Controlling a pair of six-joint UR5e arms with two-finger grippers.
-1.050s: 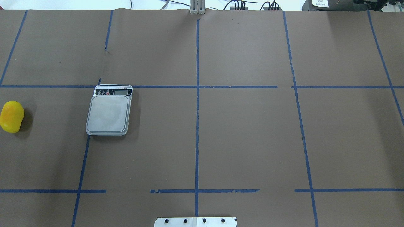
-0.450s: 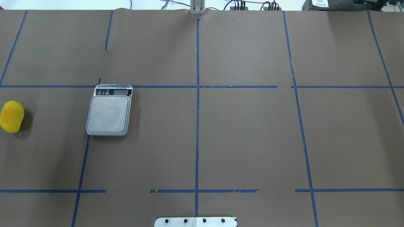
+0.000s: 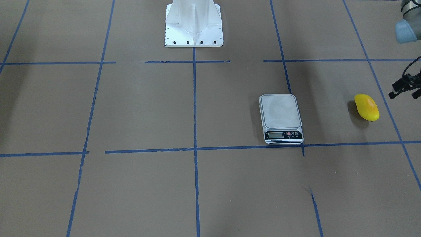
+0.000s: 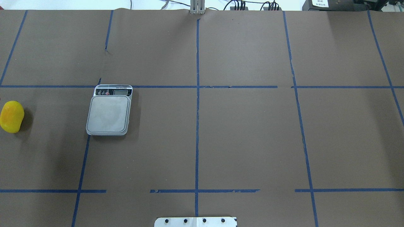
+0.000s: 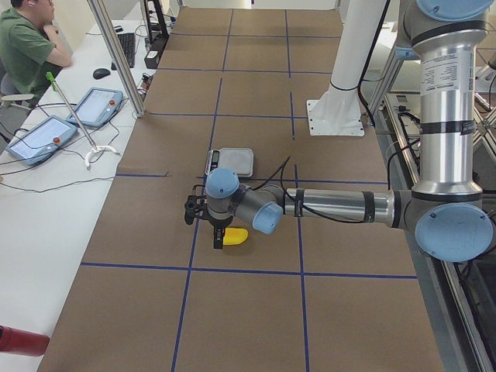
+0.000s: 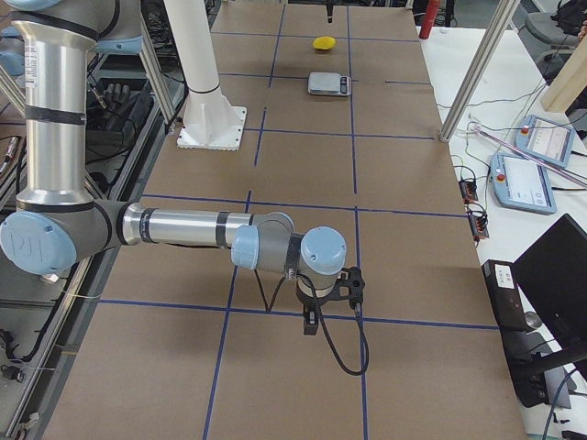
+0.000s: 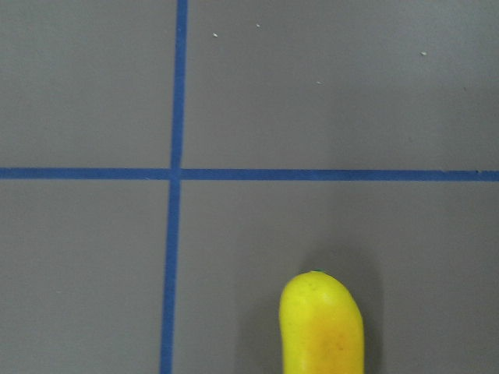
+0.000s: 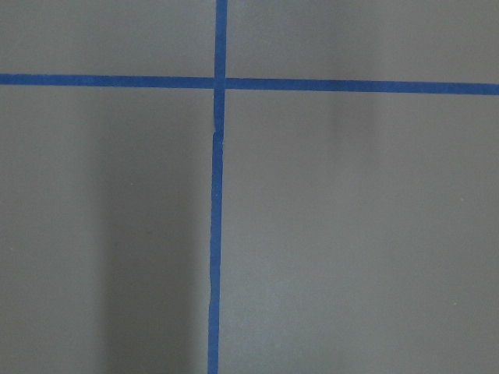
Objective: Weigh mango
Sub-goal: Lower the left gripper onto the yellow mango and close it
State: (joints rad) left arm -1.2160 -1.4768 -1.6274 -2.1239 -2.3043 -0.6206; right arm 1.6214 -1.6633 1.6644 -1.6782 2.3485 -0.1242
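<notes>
The mango [image 4: 11,116] is small, bright yellow with an orange blush, and lies on the brown table at its far left; it also shows in the front view [image 3: 366,107]. The grey scale [image 4: 109,113] sits to its right with nothing on its platform. My left gripper [image 5: 203,229] hovers just above and beside the mango; it is open. The left wrist view shows the mango's tip [image 7: 321,327] at the bottom edge, with no fingers in view. My right gripper [image 6: 316,312] hangs over bare table far from both; it is open.
Blue tape lines [image 4: 197,126] divide the brown paper table into squares. The robot's white base [image 3: 194,23] stands at the table's near edge, in the middle. An operator [image 5: 27,46] sits beside a side bench with tablets [image 5: 93,105] and cables.
The mango and the scale have not moved. My left gripper has moved down and across, and the shadows at the table's left side have shifted slightly.
</notes>
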